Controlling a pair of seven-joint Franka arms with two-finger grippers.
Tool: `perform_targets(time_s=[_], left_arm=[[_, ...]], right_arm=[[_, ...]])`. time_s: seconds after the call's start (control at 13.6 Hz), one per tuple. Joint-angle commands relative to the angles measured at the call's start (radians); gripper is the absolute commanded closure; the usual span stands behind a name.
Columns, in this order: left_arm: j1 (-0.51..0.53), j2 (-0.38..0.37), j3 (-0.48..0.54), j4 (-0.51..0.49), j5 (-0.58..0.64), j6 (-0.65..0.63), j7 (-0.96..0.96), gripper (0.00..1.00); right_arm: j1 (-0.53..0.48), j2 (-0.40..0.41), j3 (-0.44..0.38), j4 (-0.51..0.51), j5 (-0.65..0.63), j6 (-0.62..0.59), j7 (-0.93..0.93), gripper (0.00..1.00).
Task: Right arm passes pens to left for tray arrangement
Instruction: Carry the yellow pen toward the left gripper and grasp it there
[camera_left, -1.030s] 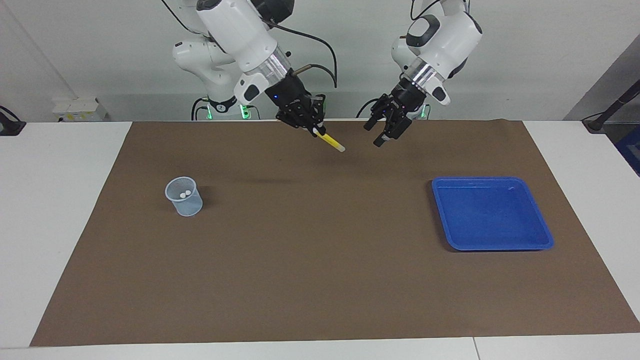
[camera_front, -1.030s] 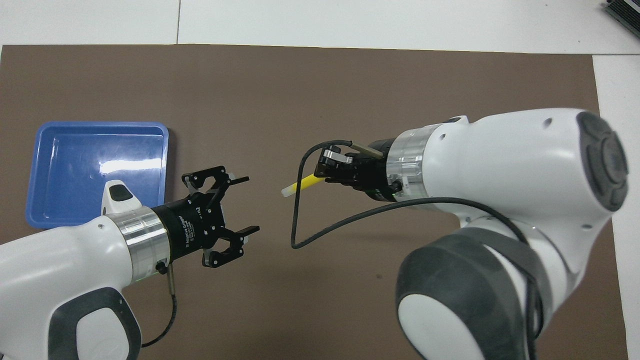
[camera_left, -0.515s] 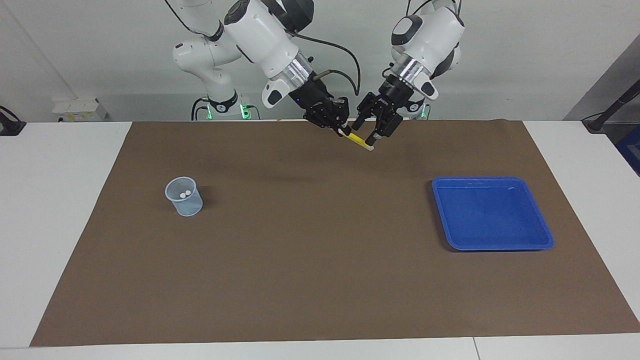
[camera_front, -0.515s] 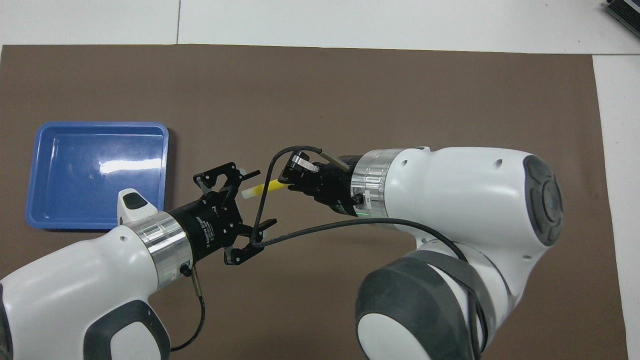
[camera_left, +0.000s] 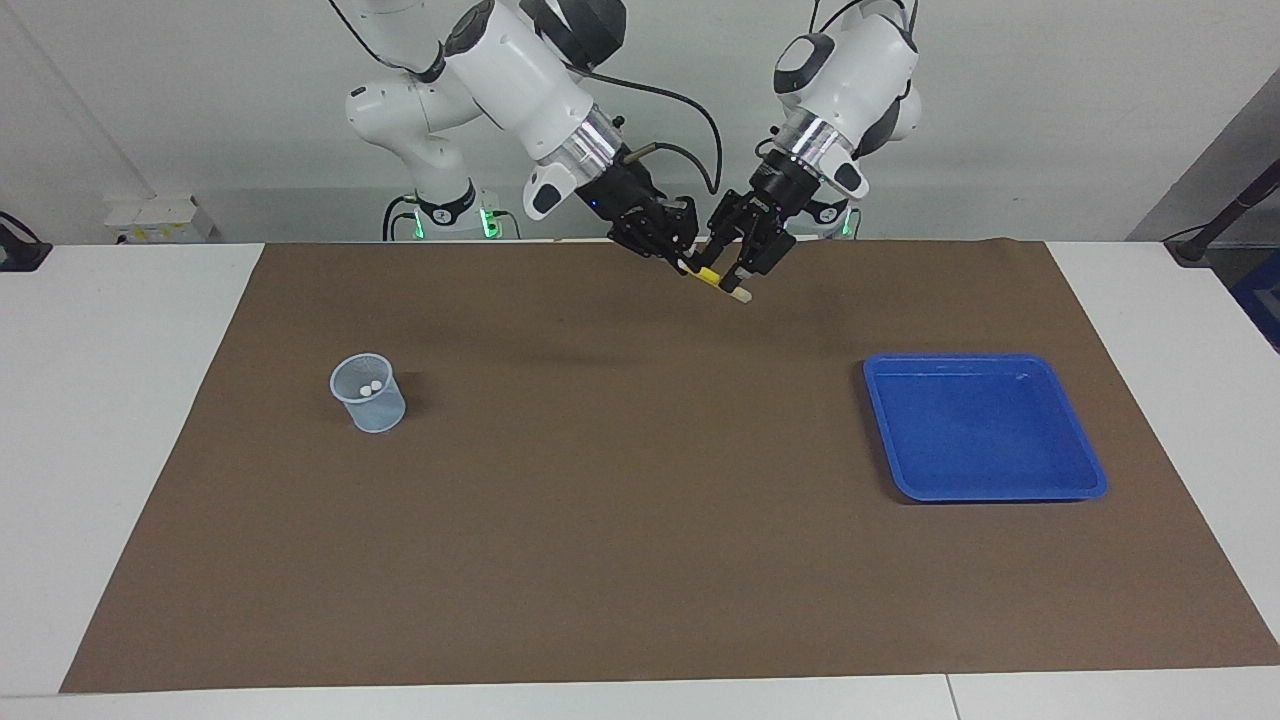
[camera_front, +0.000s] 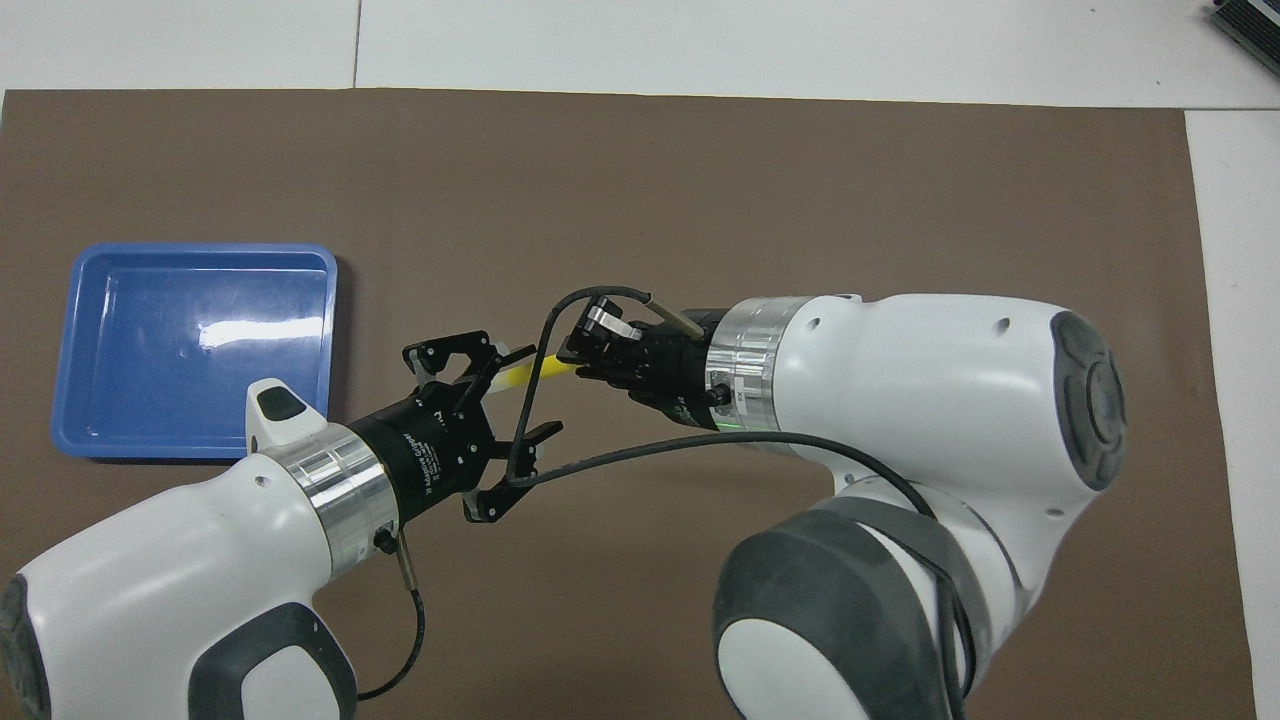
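- The right arm's black two-finger gripper (camera_left: 678, 257), the one with the small blue light on its wrist, is clenched on one end of a slim yellow marker pen (camera_left: 712, 277). It holds the pen in the air over the brown mat (camera_left: 640, 560), at the robots' edge of it and about midway between the two arms' ends of the table.
- The pen slants down, its pale whitish end pointing toward the left arm.
- The left arm's black two-finger gripper (camera_front: 512, 405) has its fingers spread around that free end. In the overhead view they straddle the pale tip without plainly pinching it, so I cannot tell whether contact is made.
- Step in hand, as I judge it: the mid-air handover of the first pen, at the point where the receiver takes hold.
- Next move, in my view: the left fingers must close firmly on the pen before the right gripper lets go; releasing early would drop it onto the mat.
- The shallow bright blue plastic tray (camera_left: 1090, 487) lies bare toward the left arm's end, well apart from the handover.
- A small pale-blue mesh cup (camera_left: 368, 394) stands toward the right arm's end, two whitish pen ends showing inside.
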Motion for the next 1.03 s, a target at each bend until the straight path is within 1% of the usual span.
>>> perform_targets(time_s=[0.0,0.22,0.44,0.51,0.66,0.81,0.88,0.96], left_arm=[[-0.019,0.002,0.004,-0.008,-0.017,0.041,-0.007,0.39],[-0.02,0.002,0.004,-0.008,-0.017,0.036,-0.006,0.68],[-0.019,0.001,0.004,-0.008,-0.017,0.027,0.0,0.93],[-0.019,0.001,0.004,-0.008,-0.017,0.026,0.007,1.0],[-0.02,0.001,0.004,-0.008,-0.014,0.017,0.017,1.0],[-0.02,0.001,0.003,-0.008,-0.013,-0.002,0.088,1.0],[-0.02,0.001,0.0,-0.008,-0.013,-0.007,0.092,1.0],[-0.02,0.001,0.0,-0.008,-0.013,-0.01,0.091,1.0]], right_arm=[[-0.001,-0.018,0.001,-0.026,0.028,0.026,0.006,1.0],[-0.001,-0.018,0.001,-0.026,0.045,0.026,0.003,1.0],[-0.001,-0.018,0.001,-0.026,0.045,0.026,0.002,1.0],[-0.001,-0.018,0.001,-0.026,0.045,0.026,0.002,1.0],[-0.002,-0.018,0.001,-0.026,0.045,0.025,0.002,1.0],[-0.004,-0.017,0.001,-0.023,0.045,0.019,0.005,1.0],[-0.005,-0.017,0.001,-0.023,0.045,0.014,0.005,0.95],[-0.005,-0.017,0.001,-0.023,0.045,0.017,0.005,0.73]])
